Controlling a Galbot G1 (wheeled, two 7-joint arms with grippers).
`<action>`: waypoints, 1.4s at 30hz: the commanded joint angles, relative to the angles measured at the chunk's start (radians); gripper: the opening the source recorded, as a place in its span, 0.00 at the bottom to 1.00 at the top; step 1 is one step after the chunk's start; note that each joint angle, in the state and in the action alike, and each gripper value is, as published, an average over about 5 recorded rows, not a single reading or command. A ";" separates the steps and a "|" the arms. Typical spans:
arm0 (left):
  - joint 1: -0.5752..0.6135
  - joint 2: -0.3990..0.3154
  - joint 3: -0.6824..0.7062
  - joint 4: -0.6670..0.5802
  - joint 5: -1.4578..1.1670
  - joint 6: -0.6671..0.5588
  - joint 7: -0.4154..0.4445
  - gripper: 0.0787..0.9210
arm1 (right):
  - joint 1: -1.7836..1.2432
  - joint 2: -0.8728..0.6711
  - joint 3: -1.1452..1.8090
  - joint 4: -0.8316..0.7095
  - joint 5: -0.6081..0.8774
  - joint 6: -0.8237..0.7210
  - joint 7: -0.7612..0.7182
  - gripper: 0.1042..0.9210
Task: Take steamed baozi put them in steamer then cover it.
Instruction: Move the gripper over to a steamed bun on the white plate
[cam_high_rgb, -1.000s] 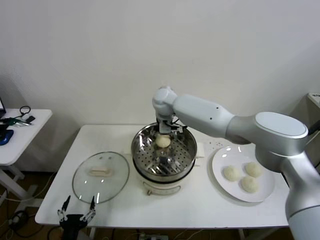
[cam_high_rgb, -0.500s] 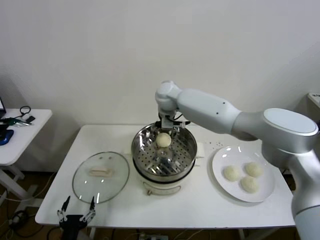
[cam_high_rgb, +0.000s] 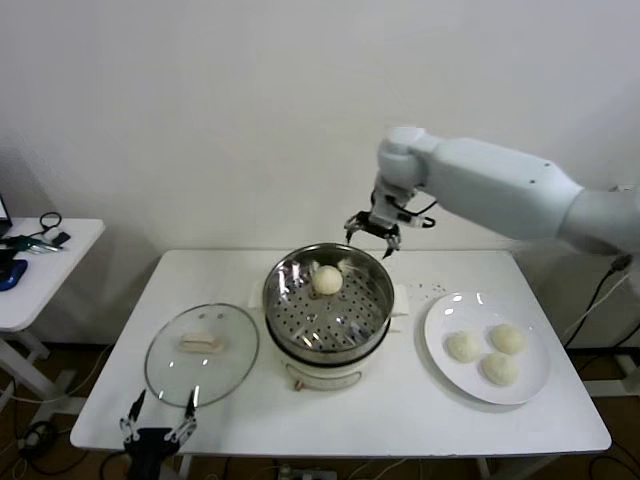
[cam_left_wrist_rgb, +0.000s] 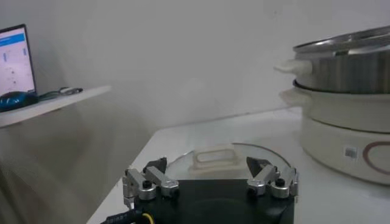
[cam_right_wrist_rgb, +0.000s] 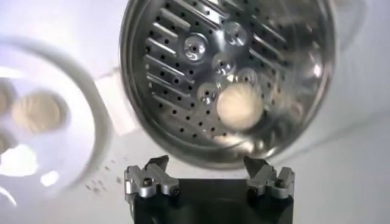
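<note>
One steamed baozi (cam_high_rgb: 326, 280) lies on the perforated floor at the far side of the steel steamer (cam_high_rgb: 300, 322), also visible in the right wrist view as a pale bun (cam_right_wrist_rgb: 240, 105) in the basket (cam_right_wrist_rgb: 177, 67). My right gripper (cam_high_rgb: 372, 232) (cam_right_wrist_rgb: 207, 165) hangs open and empty above the steamer's back right rim. Three more baozi (cam_high_rgb: 489, 351) rest on the white plate (cam_high_rgb: 445, 315). The glass cover (cam_high_rgb: 170, 365) lies flat at the table's left, its handle (cam_left_wrist_rgb: 214, 157) just beyond my left gripper (cam_high_rgb: 158, 425) (cam_left_wrist_rgb: 207, 167), which stays open and low at the front edge.
The steamer sits on a cream-white pot base (cam_left_wrist_rgb: 347, 140) at the table's middle. A small side table (cam_high_rgb: 40, 262) with cables and a device stands to the far left. A wall runs close behind the table.
My right gripper has lifted out of the steamer and swung up and to the right, leaving the baozi inside. The left arm has not moved.
</note>
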 joint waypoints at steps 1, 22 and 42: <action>-0.005 -0.005 0.012 -0.048 0.005 0.010 0.002 0.88 | 0.080 -0.270 -0.164 0.064 0.351 -0.398 0.083 0.88; 0.009 -0.009 0.007 -0.031 0.013 0.009 0.000 0.88 | -0.441 -0.379 0.108 -0.065 0.135 -0.479 0.032 0.88; 0.014 -0.014 -0.002 -0.007 0.025 -0.003 -0.007 0.88 | -0.547 -0.275 0.186 -0.162 0.091 -0.465 0.040 0.88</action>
